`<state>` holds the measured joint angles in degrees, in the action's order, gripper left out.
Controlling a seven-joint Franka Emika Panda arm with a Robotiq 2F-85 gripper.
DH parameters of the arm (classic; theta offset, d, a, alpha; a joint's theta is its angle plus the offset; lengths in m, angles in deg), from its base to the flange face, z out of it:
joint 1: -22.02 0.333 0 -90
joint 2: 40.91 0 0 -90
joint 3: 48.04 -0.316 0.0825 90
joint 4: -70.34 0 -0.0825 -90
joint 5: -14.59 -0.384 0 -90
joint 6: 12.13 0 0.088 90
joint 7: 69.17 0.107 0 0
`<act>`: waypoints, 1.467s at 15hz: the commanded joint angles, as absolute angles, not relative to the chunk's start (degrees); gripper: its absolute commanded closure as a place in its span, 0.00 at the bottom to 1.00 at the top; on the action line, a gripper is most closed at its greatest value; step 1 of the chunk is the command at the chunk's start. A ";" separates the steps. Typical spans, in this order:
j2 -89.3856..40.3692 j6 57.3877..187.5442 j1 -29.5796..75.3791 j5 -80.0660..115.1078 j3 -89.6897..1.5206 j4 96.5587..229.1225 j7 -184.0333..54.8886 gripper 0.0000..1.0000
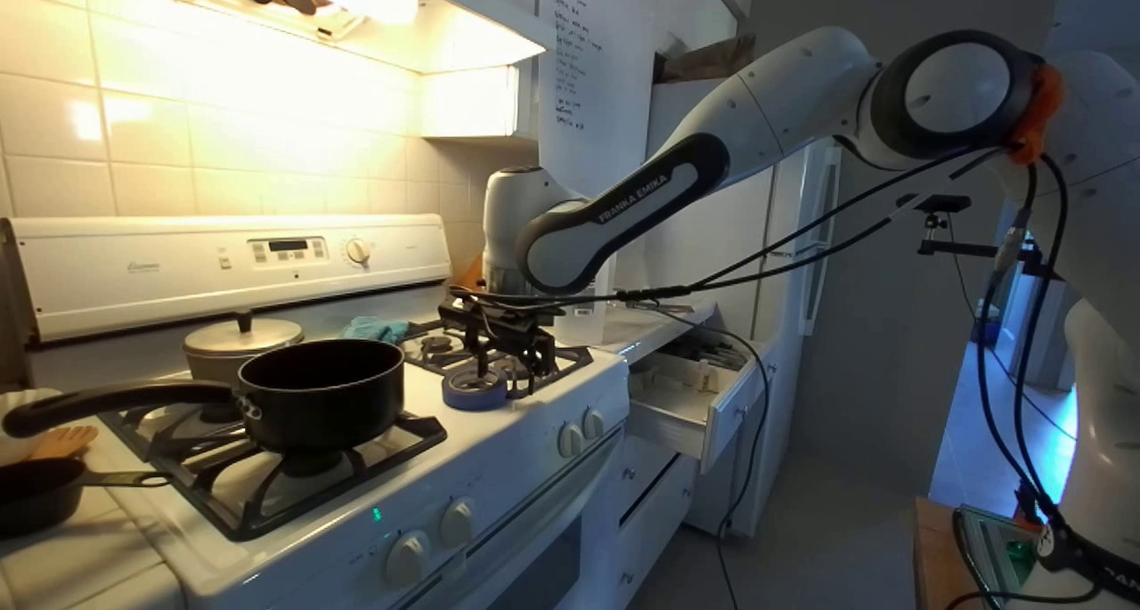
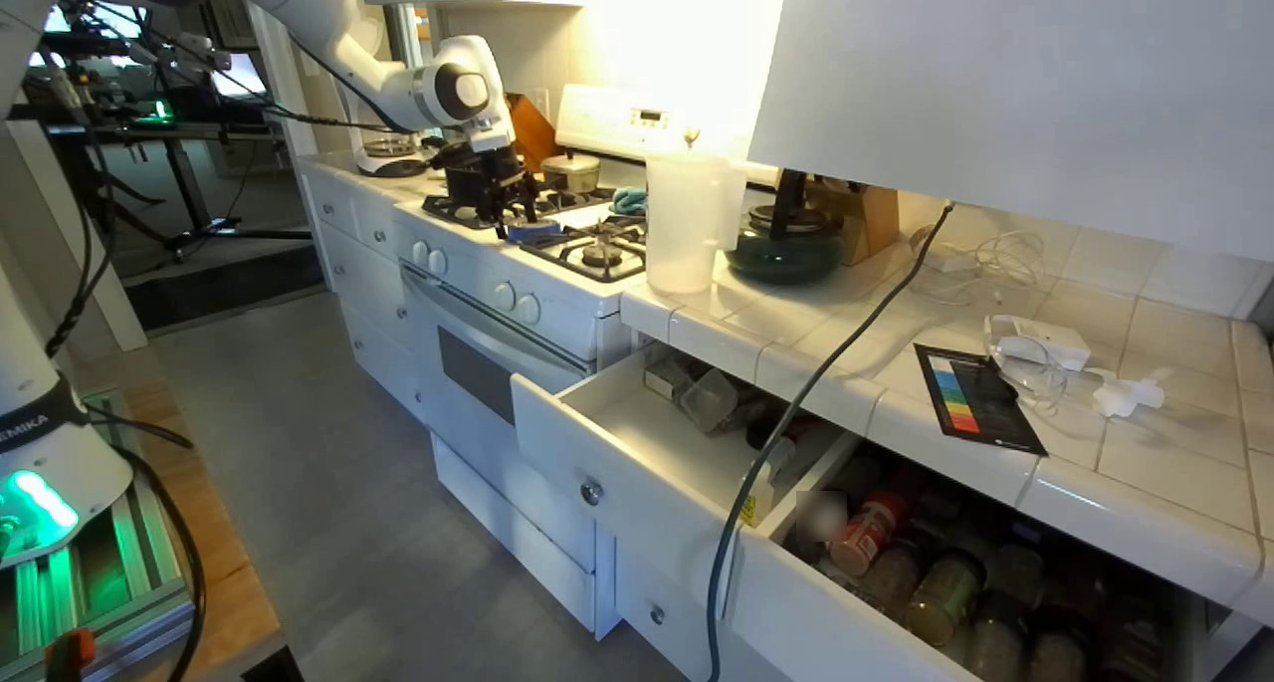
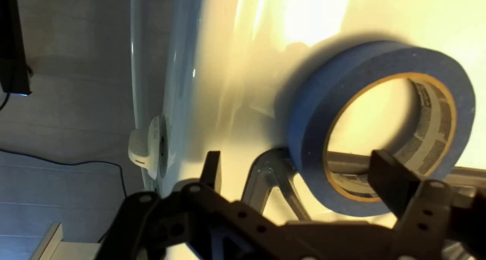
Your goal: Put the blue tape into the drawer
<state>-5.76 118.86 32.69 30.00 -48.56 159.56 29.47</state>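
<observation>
The blue tape lies flat at the stove's front edge, by the burner grates. It also shows in an exterior view and in the wrist view. My gripper is open just above it, pointing down; it also shows in the wrist view. In the wrist view one finger overlaps the ring's hole and the other is outside the ring, over the stove top. I cannot tell whether the first fingertip is inside the hole. The drawer is pulled open beside the stove, also in an exterior view.
A black pot and a lidded pot stand on the stove. A translucent pitcher stands on the counter above the drawer. A black cable hangs across the drawer front. A second open drawer holds several jars.
</observation>
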 commanded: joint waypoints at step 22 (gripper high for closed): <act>-16.88 122.61 36.80 29.38 -45.32 166.70 26.55 0.95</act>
<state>-6.99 122.26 35.79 29.92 -46.48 158.12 26.32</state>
